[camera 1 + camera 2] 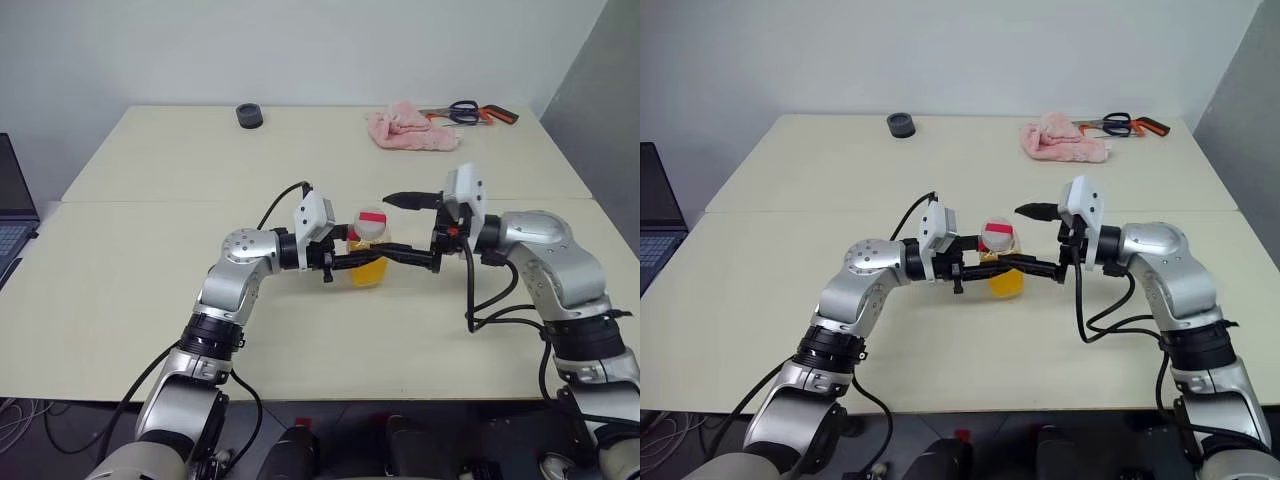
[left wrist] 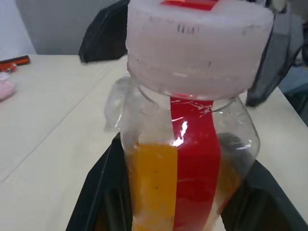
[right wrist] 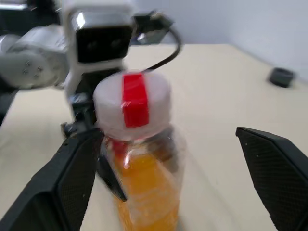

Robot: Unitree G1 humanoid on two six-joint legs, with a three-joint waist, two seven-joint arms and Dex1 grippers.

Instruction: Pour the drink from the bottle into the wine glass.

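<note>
My left end effector (image 1: 345,262) is clamped on the bottle (image 1: 369,250), which stands upright near the middle of the bench (image 1: 150,300), about half full of orange drink (image 1: 368,271). The white-and-red cap (image 1: 372,223) is on. My right end effector (image 1: 396,228) is spread wide, one finger level with the cap, the other low beside the bottle, touching nothing that I can see.

I judge the step in hand to be getting the cap off. To do it well, I should centre the right fingers around the cap, close squarely on its rim and twist while the left grip holds the body firmly but without crushing the soft plastic. Keep the bottle upright until it is open.
</note>
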